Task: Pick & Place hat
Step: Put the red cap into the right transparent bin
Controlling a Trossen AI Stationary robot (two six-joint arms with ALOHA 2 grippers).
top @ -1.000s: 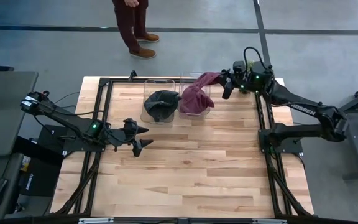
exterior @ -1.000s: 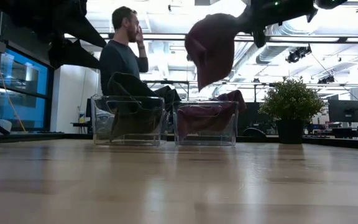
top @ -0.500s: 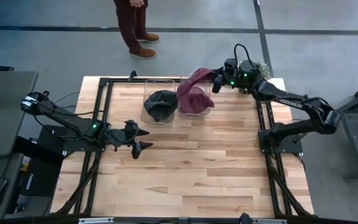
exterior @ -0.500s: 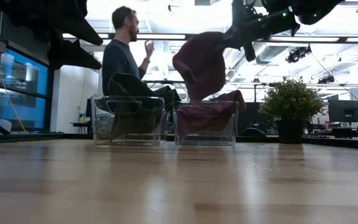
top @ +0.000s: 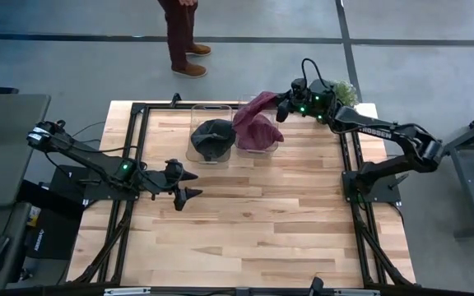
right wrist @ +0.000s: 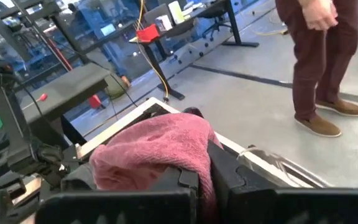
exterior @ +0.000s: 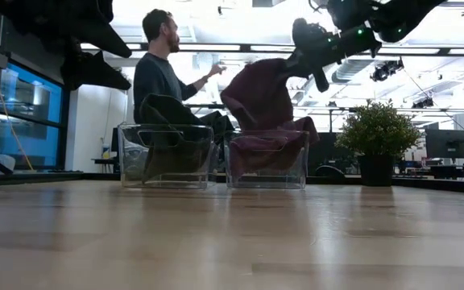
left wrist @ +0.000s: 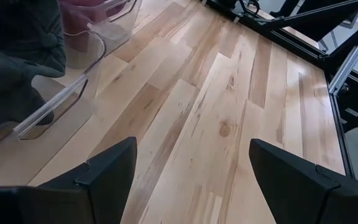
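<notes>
Hat: maroon hat (top: 257, 123) hangs over the right-hand clear bin (top: 275, 144), its lower folds already inside.
Right pincer (top: 283, 105): pressed together, pinching the maroon hat's upper edge, just above that bin's far side.
Left pincer (top: 183, 183): spread, empty, waiting over the counter (top: 253, 214), well apart from that bin.
Neighbour: dark hat (top: 213, 137) fills the bin beside it.
Advice: lower until the cloth clears the rim, then release.
</notes>
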